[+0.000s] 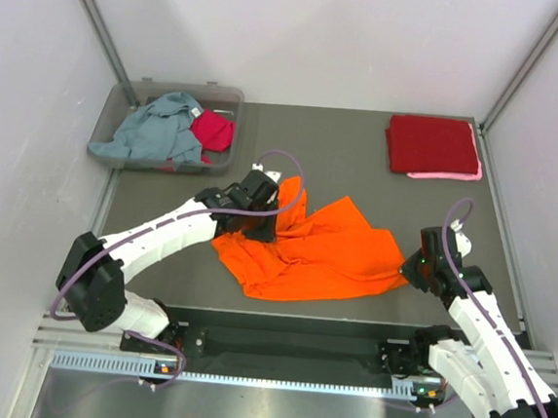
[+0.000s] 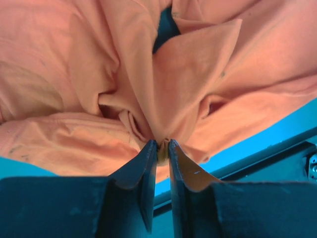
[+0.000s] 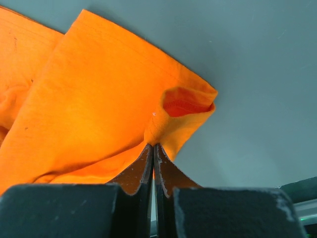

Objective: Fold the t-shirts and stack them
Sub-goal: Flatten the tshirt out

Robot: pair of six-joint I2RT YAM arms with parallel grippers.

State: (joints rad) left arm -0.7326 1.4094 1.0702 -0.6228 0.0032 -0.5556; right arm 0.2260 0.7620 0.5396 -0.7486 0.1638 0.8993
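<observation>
A bright orange t-shirt point(image 1: 328, 257) lies crumpled in the middle of the dark table. My left gripper point(image 1: 258, 225) sits on its bunched left part. In the left wrist view the left gripper point(image 2: 162, 144) is shut on a pinched fold of the orange t-shirt point(image 2: 198, 74). My right gripper point(image 1: 414, 268) is at the shirt's right corner. In the right wrist view the right gripper point(image 3: 153, 145) is shut on the hem of the orange t-shirt point(image 3: 94, 99), beside a sleeve opening. A folded dark red t-shirt point(image 1: 431, 142) lies on a pink one point(image 1: 448, 175) at the back right.
A clear plastic bin point(image 1: 232, 95) at the back left holds a grey-blue t-shirt point(image 1: 154, 132) and a magenta one point(image 1: 214, 130). White walls close in both sides. The arms' black base rail point(image 1: 287, 345) runs along the near edge.
</observation>
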